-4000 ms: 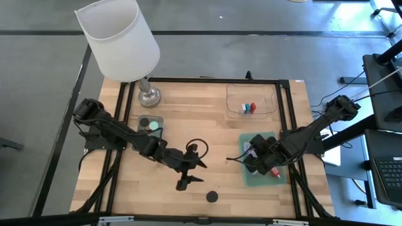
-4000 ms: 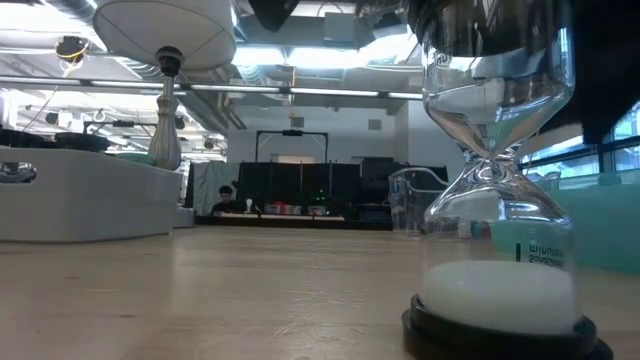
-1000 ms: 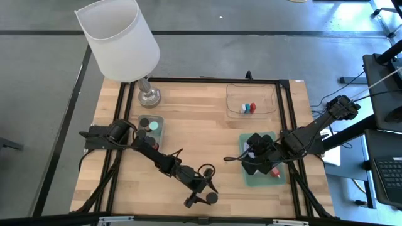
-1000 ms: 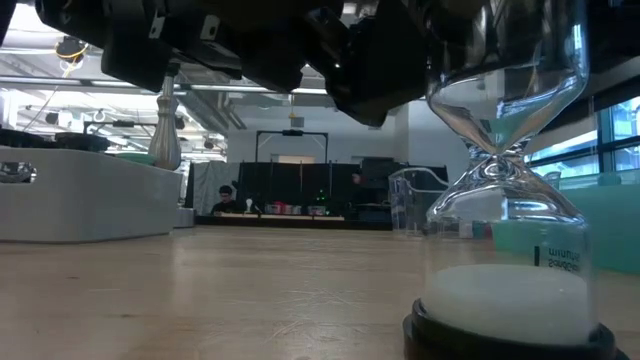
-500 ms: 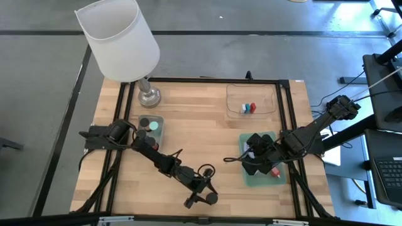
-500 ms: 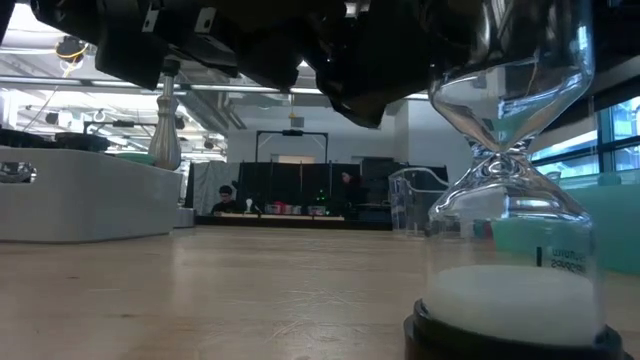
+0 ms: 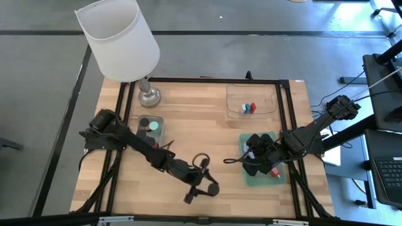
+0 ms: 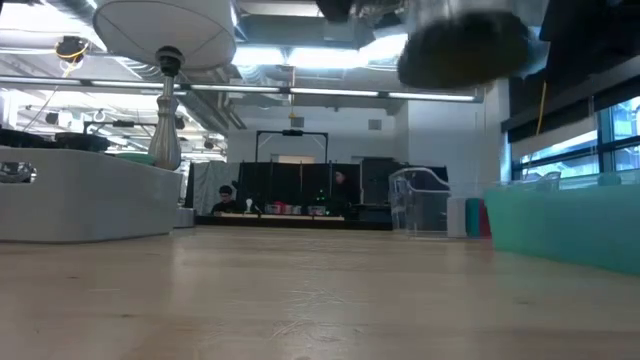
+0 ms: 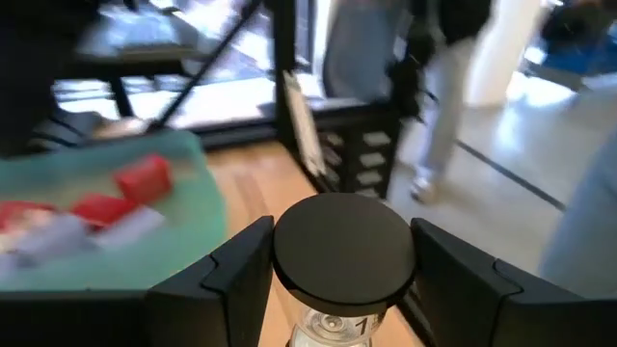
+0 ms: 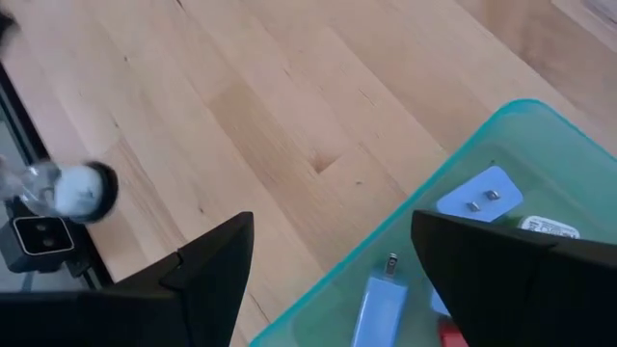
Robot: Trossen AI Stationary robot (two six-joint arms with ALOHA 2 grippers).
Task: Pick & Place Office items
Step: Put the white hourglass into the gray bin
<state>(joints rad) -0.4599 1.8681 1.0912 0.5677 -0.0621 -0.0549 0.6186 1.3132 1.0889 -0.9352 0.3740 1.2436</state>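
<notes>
My left gripper (image 7: 206, 186) is near the table's front edge, shut on an hourglass (image 9: 342, 255). The hourglass has black round caps, clear glass and white sand. Its bottom cap (image 8: 465, 45) hangs blurred, high above the wood. The right wrist view also shows the hourglass (image 10: 75, 188). My right gripper (image 10: 331, 226) stands open over the left rim of the green tray (image 7: 267, 179), touching nothing. Red, white and lilac-blue pieces (image 9: 125, 188) lie in that tray. My left gripper pinches the hourglass at its upper end, the round black top cap (image 9: 289, 280) sitting between the two fingers (image 9: 227, 284). The fingers come in nearly level from the table's left. The hourglass hangs upright below them, lifted clear of the table.
A small tray (image 7: 151, 127) with black round caps and a teal bit sits at the left. A clear tray (image 7: 251, 100) at the far right holds red and blue blocks. The white-shaded lamp (image 7: 119, 41) stands at the far left corner. People show in the room beyond (image 9: 434, 96).
In the last second my left gripper has risen with the hourglass and drawn slightly back from the near edge. The hourglass stood on the table a second ago and now hangs clear, still upright. My right gripper has risen a little and shifted slightly.
</notes>
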